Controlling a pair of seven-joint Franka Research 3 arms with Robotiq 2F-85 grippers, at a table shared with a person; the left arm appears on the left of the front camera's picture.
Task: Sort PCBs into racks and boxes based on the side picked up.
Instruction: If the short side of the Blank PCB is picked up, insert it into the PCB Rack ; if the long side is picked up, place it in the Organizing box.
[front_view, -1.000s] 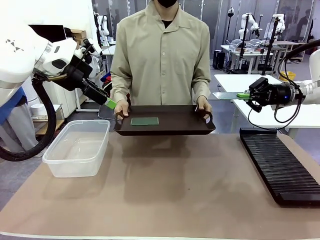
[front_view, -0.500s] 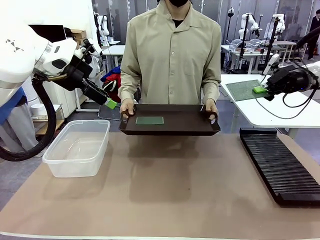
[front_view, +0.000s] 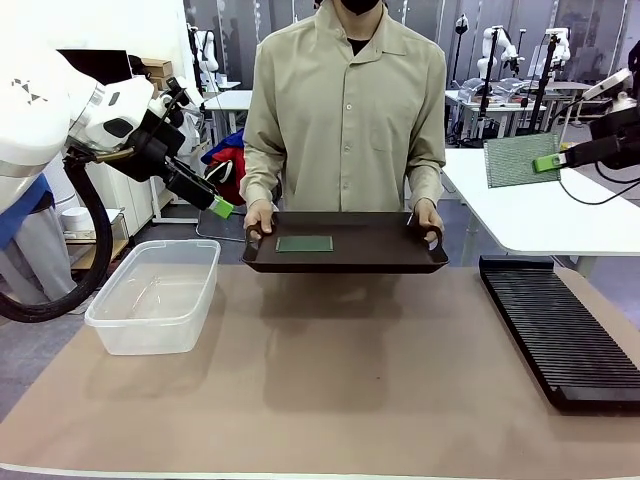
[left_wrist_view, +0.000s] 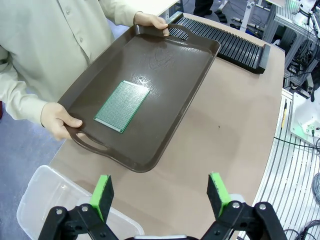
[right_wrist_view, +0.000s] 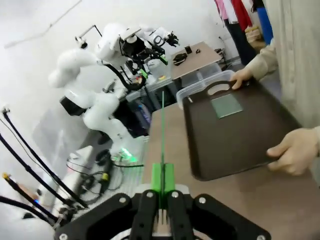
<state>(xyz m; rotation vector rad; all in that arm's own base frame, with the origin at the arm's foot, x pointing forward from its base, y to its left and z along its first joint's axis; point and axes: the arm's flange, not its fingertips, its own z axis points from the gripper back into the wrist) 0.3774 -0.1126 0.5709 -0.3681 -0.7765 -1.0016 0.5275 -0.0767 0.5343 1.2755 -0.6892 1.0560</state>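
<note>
Far left, the left claw (front_view: 222, 208) hangs in the air above and behind the clear plastic tub (front_view: 150, 335), jaws spread wide w/ nothing between the green pads (left_wrist_view: 102, 192); its wrist cam looks down past them at the tray. The tub sits on the brown table (front_view: 330, 400) near the left edge, well apart from the rack.

Centre: a person in a beige shirt stands at the far side, holding a dark brown handled tray (front_view: 345, 262) level above the table's far edge. One hand (front_view: 258, 215) grips the handle on the robot's left, the other hand (front_view: 428, 216) the handle on the robot's right. The flat PCB (front_view: 304, 243) lies face up on the tray floor, left of the tray's middle, clear of the rim & of both hands.

Right: the long black slotted rack (front_view: 560, 335) lies on the table along the right side, running from far to near.

Above & behind the rack, the right claw (front_view: 548, 163) is clamped on one edge of the raised PCB (front_view: 518, 160), which is up in the air w/ its patterned face toward the front cam. In the right wrist cam that board shows edge-on as a thin green line rising from between the closed pads
</note>
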